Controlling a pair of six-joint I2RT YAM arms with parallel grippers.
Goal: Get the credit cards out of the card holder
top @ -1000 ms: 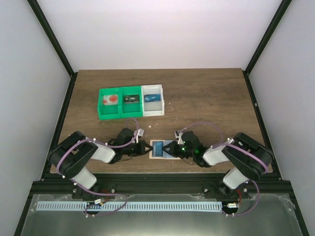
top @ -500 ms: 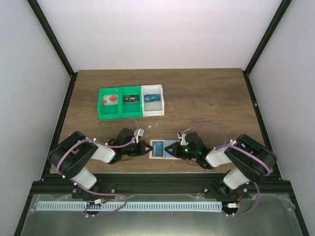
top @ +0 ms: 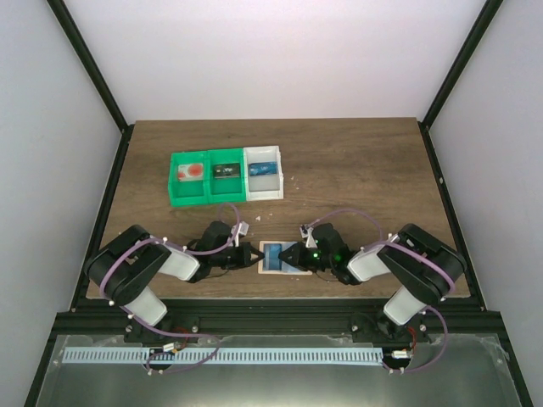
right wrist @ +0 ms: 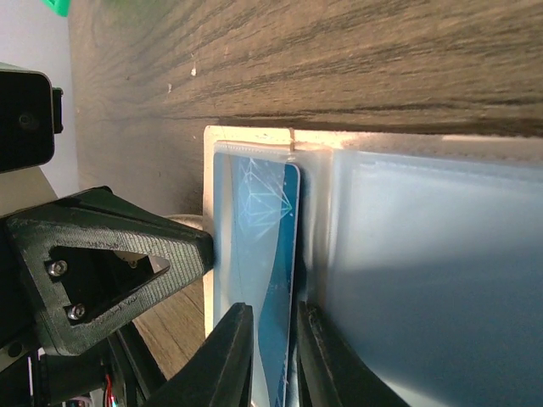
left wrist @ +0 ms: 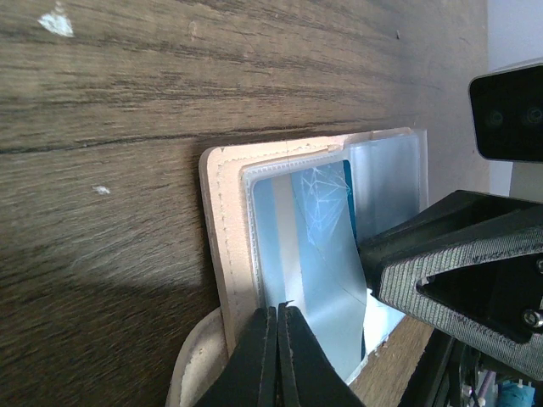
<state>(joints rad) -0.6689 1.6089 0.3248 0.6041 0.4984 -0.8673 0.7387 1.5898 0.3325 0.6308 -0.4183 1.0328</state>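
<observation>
**Change since the earlier frames.** My right arm has drawn off a little to the right and come back in over the holder. Its fingers, pressed together a second ago, now stand slightly apart.

**Back of the table, left of centre.** On the dark wood-grain table (top: 356,170) sits a green plastic two-compartment bin (top: 176,182). A white plastic bin (top: 264,196) touches its right side.

**Near edge, left to right.**
- The left gripper (left wrist: 277,315) has its black fingers pressed tight together. The tips rest on the stitched border of the small flat tan card holder (left wrist: 216,246), and I cannot tell whether they pinch any of it.
- The card holder lies open and flat on the wood, between the two grippers.
- A light blue credit card (left wrist: 314,246) lies at the holder's left clear plastic pocket. I cannot tell how far in it sits.
- A second clear plastic pocket (left wrist: 386,186) lies just to the right of the card.
- The right gripper (right wrist: 273,315) reaches in from the right with a narrow gap between its fingers. The card's edge runs into that gap, which looks wider than the card is thick.
</observation>
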